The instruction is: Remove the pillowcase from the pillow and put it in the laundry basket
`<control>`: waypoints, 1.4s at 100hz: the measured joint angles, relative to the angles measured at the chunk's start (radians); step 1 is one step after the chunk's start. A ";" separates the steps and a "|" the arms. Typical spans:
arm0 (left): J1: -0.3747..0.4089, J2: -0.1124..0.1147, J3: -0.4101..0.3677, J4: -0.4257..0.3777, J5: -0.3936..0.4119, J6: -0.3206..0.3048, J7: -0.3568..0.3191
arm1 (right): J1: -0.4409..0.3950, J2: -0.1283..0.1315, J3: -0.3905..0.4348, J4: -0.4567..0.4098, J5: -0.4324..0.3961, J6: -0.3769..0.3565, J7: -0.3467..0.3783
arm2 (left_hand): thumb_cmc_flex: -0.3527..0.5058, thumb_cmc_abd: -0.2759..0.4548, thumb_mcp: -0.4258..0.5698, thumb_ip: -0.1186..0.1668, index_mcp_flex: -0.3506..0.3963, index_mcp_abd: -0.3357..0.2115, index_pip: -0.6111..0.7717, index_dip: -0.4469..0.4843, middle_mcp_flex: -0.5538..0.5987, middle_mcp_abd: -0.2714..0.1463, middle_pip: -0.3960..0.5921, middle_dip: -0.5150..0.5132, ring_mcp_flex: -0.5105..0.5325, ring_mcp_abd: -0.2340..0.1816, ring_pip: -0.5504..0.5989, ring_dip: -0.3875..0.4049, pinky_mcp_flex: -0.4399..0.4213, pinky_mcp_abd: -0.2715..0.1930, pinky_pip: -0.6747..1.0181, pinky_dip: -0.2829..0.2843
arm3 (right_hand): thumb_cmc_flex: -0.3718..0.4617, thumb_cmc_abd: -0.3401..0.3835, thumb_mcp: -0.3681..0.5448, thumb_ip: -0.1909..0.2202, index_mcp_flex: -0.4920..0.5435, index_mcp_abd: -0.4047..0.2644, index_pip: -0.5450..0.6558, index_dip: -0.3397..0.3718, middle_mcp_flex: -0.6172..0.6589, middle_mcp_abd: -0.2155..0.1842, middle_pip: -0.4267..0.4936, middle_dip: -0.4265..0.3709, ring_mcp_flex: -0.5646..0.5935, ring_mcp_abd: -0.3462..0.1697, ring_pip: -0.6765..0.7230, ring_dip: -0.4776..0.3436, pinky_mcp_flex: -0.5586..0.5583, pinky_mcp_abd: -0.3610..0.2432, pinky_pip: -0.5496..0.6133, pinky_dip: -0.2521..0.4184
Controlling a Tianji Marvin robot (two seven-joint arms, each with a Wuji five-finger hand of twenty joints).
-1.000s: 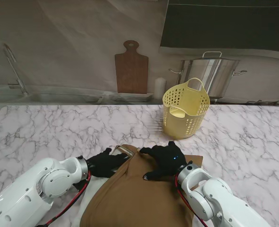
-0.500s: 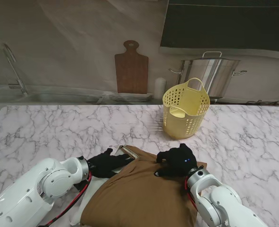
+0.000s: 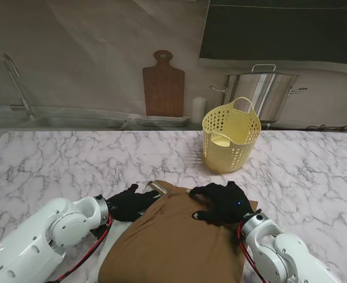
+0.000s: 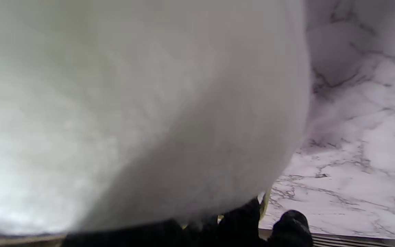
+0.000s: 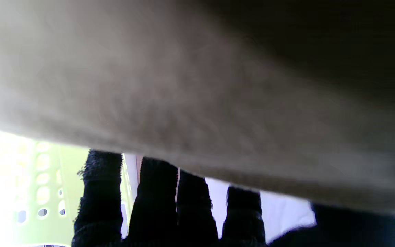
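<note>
Both hands sit at the brown pillowcase's [image 3: 173,236] far edge in the stand view, near the laundry basket [image 3: 231,141]; the right hand [image 3: 223,202] has slid back, fingers half-curled on the cloth. Left hand [image 3: 129,203] looks curled at the opening, grip unclear. Wrist views are mostly fabric, right fingers [image 5: 156,199] apart, so it's probably still hunting a hold.

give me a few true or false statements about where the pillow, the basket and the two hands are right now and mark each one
1. The brown fabric pillowcase is already inside the pale yellow perforated plastic laundry basket. False: it lies on the white marble table, nearer to me than the basket.
2. The right hand rests on top of the brown fabric. True.
3. The left hand is at the pillowcase's left far edge. True.
4. The laundry basket lies tipped on its side. False: it stands upright.
5. The brown wooden cutting board lies flat on the table. False: it leans against the back wall.
</note>
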 measured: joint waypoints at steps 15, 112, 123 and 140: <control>0.012 -0.001 -0.012 -0.002 0.000 -0.004 0.002 | 0.015 -0.004 0.005 -0.018 -0.025 0.002 0.000 | 0.000 0.000 0.000 0.000 0.000 0.000 0.000 0.000 -0.004 -0.001 0.000 0.000 -0.009 0.000 0.001 0.000 0.000 0.000 0.000 0.000 | -0.022 -0.001 -0.018 0.013 -0.123 0.083 -0.103 -0.030 -0.043 0.001 -0.002 -0.015 -0.028 0.004 0.001 -0.001 -0.018 0.000 -0.008 0.001; 0.039 -0.001 -0.051 -0.022 -0.008 -0.021 -0.027 | 0.395 0.029 -0.271 0.140 -0.006 0.005 0.320 | 0.000 0.000 0.000 0.000 0.040 0.000 0.001 0.012 0.045 0.001 -0.003 0.000 -0.009 0.001 0.002 0.000 0.000 0.000 0.000 0.000 | 0.189 -0.083 0.160 -0.086 0.211 -0.171 0.334 -0.137 -0.155 0.049 0.150 0.209 -0.131 -0.051 0.365 0.189 -0.103 0.048 -0.084 0.086; 0.041 -0.001 -0.053 -0.029 -0.011 -0.017 -0.040 | 0.381 0.024 -0.249 0.157 -0.002 -0.039 0.260 | 0.000 0.000 0.000 0.000 0.040 -0.008 0.001 0.012 0.045 -0.005 -0.003 0.000 -0.009 0.001 0.000 -0.001 0.000 0.000 0.000 0.000 | 0.190 -0.096 0.160 -0.094 0.284 -0.173 0.388 -0.139 -0.100 0.025 0.103 0.165 -0.130 -0.051 0.314 0.179 -0.108 0.049 -0.092 0.086; 0.042 0.000 -0.056 -0.037 -0.011 -0.016 -0.052 | 0.299 0.011 -0.160 0.133 -0.073 -0.058 0.211 | 0.000 0.000 0.000 0.000 0.041 -0.017 0.002 0.024 0.045 -0.015 -0.003 0.000 -0.009 0.001 -0.001 -0.002 0.000 0.000 0.000 0.000 | 0.189 -0.087 0.189 -0.115 0.293 -0.137 0.395 0.003 -0.050 -0.009 0.100 0.153 -0.130 -0.049 0.243 0.130 -0.114 0.050 -0.099 0.086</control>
